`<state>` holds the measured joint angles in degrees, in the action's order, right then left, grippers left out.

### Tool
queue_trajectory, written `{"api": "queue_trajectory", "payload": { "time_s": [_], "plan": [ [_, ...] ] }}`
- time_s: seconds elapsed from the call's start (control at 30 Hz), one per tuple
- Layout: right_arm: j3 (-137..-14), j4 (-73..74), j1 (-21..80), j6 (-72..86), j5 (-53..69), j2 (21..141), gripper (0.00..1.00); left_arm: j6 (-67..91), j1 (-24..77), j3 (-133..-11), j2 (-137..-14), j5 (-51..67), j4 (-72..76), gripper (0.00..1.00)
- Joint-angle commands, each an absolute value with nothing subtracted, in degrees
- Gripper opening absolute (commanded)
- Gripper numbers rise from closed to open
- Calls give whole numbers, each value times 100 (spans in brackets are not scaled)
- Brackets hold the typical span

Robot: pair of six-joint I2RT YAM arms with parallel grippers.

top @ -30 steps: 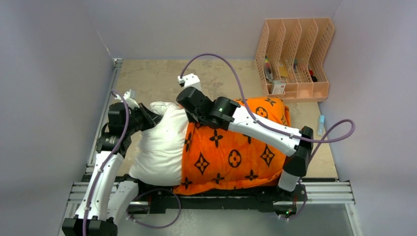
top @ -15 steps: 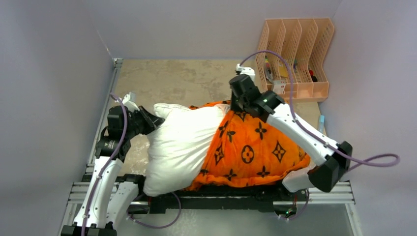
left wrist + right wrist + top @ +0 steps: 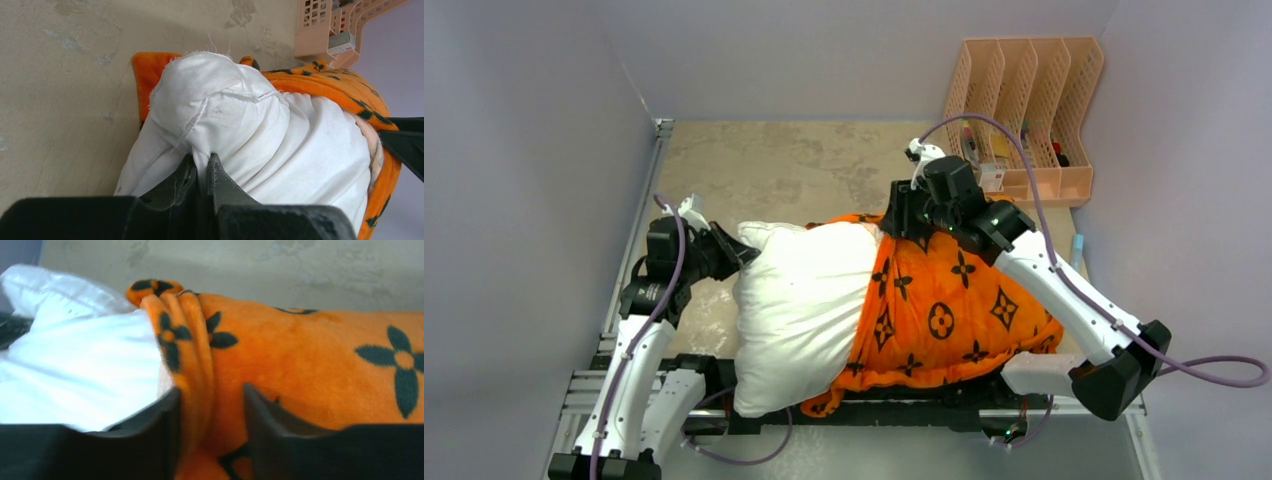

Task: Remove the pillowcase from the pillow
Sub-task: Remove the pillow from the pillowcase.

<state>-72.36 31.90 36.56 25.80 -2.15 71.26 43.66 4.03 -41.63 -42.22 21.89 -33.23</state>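
The white pillow point(image 3: 804, 290) lies across the table, its left half bare. The orange pillowcase point(image 3: 954, 300) with black motifs covers its right half. My left gripper point(image 3: 742, 250) is shut on the pillow's far left corner; in the left wrist view a pinch of white pillow point(image 3: 260, 125) cloth sits between the closed fingers of the left gripper point(image 3: 201, 162), and the pillowcase point(image 3: 345, 85) shows behind. My right gripper point(image 3: 894, 222) is at the pillowcase's far open edge. In the right wrist view the right gripper point(image 3: 210, 395) has its jaws apart, with the bunched hem of the pillowcase point(image 3: 310, 355) loose between them beside the pillow point(image 3: 75, 365).
A peach file rack point(image 3: 1024, 115) holding small items stands at the back right, close behind the right wrist. A small pale blue object point(image 3: 1076, 250) lies by the right wall. Walls close in on the left and right. Bare tabletop point(image 3: 774, 160) lies behind the pillow.
The right gripper dragged the pillowcase's edge to the right, baring more white pillow, and its jaws have now parted. The left gripper kept its hold on the pillow corner.
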Motion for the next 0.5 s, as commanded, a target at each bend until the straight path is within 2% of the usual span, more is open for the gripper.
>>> {"api": "queue_trajectory", "payload": {
  "time_s": [0.0,0.07,0.27,0.3,0.33,0.47],
  "plan": [
    [-8030,3079,3612,2181,491,7173,60,4064,352,-4137,-4188,2592,-3415,0],
    [-8342,3085,3612,2262,443,7317,64,4063,352,-4027,-4133,2698,-3364,0],
    [-9175,3310,3632,2117,992,8394,68,4050,352,-4075,-3809,2820,-3366,0],
    [-9303,3451,3686,2120,978,8625,79,3994,352,-4112,-3814,2821,-3452,0],
    [-9413,3552,3812,2103,830,8890,94,3940,352,-4142,-3821,2820,-3521,0],
    [-9925,4137,4285,1889,425,9788,98,3833,354,-4192,-3803,2832,-3638,0]
  ]
}}
